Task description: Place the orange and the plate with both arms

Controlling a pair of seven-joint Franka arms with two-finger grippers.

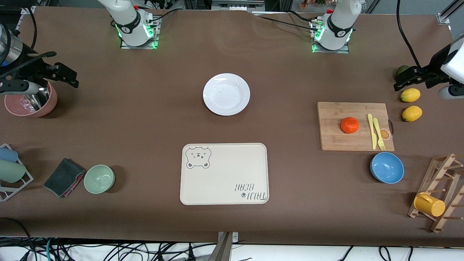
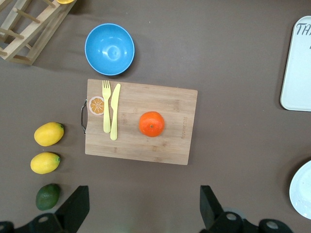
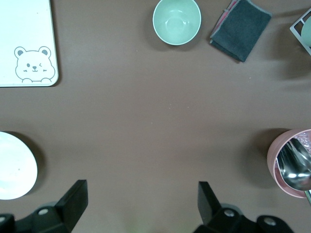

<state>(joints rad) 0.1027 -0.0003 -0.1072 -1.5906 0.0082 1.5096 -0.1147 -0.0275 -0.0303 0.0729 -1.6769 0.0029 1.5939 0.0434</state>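
The orange (image 1: 349, 125) rests on a bamboo cutting board (image 1: 337, 139) toward the left arm's end of the table (image 1: 145, 119), beside a yellow plastic knife (image 1: 371, 130) and yellow plastic fork (image 1: 378, 134) that lie side by side on the same board; a small orange-slice picture (image 1: 385, 134) marks the board next to its handle. The white plate (image 1: 226, 94) sits mid-table, well apart from the board and farther from the front camera than the cream tray (image 1: 224, 174), which carries a bear face and some printed words. The left hand (image 1: 413, 78) hangs over the table edge at the left arm's end, above a dark green fruit (image 1: 401, 70) and near two lemons (image 1: 410, 95), its fingers (image 2: 73, 208) spread wide and gripping nothing. The right hand (image 1: 59, 74) hangs at the right arm's end, over the table beside a pink bowl (image 1: 47, 105) holding metal utensils, fingers (image 3: 73, 204) likewise spread and empty. A blue bowl (image 1: 387, 168) stands just nearer the front camera than the board; a green bowl (image 1: 99, 178) and a folded grey cloth (image 1: 63, 177) lie toward the right arm's end; a yellow cup (image 1: 429, 204) hangs on a wooden rack (image 1: 444, 188)
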